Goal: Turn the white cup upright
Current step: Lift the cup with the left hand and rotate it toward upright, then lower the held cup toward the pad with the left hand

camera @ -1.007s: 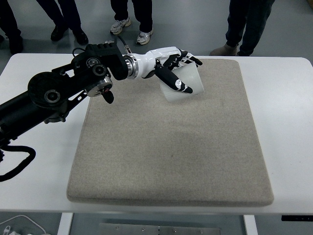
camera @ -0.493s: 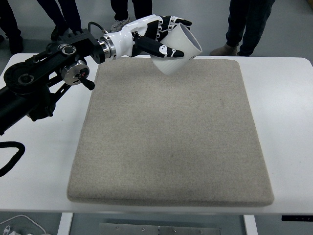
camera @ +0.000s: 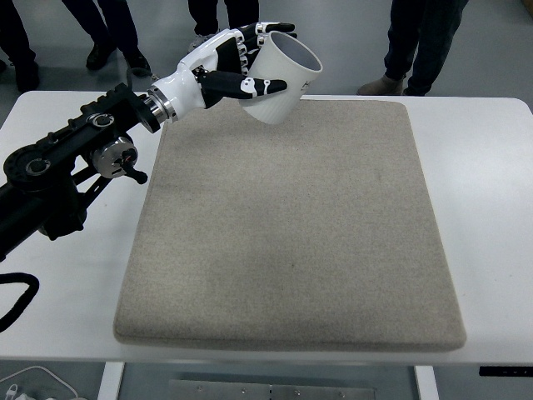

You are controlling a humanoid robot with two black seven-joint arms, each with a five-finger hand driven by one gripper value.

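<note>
The white cup (camera: 285,79) hangs in the air above the far edge of the beige mat (camera: 291,233). It is tilted, with its open mouth facing up and to the right. My left hand (camera: 250,62) is shut on the cup, fingers wrapped around its side and thumb across the front. The black left arm (camera: 75,162) reaches in from the left edge over the white table (camera: 491,217). The right arm is out of view.
Several people's legs and shoes (camera: 218,29) stand along the far side of the table. A dark cable (camera: 17,296) loops at the left edge near the table's front.
The left hand has carried the cup up and to the left. The cup has turned from mouth-down toward mouth-up.
</note>
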